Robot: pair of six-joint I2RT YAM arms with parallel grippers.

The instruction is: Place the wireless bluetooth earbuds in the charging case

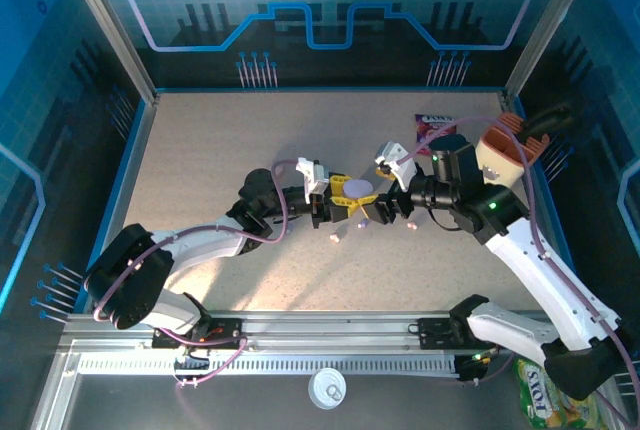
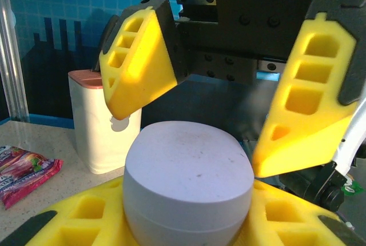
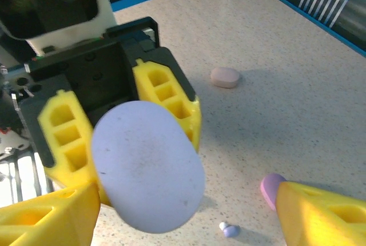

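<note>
Two tiny earbuds [image 3: 227, 229], one whitish and one purple, sat touching each other on the speckled table [image 3: 297, 86], down low between the two grippers. The left gripper [image 1: 345, 202] was clamped on the lavender charging case [image 2: 189, 177], with its yellow fingers [image 2: 80, 217] pressed in on both sides. It held the case up off the table, broad face turned toward the other arm. The lid looked shut to me, just a thin seam running round near the bottom. The right gripper [image 1: 390, 212] hung right in front of the case with its own fingers [image 2: 140, 68] spread wide, one on each side of it, not touching and holding nothing. A small pink rounded thing lay by itself further out on the table. A purplish rounded bit [image 3: 270, 187] peeked out from behind one right finger, honestly couldn't tell what it was. Off to the side stood a white container [image 2: 103, 137], with a pink packet [image 2: 26, 171] lying near it.
</note>
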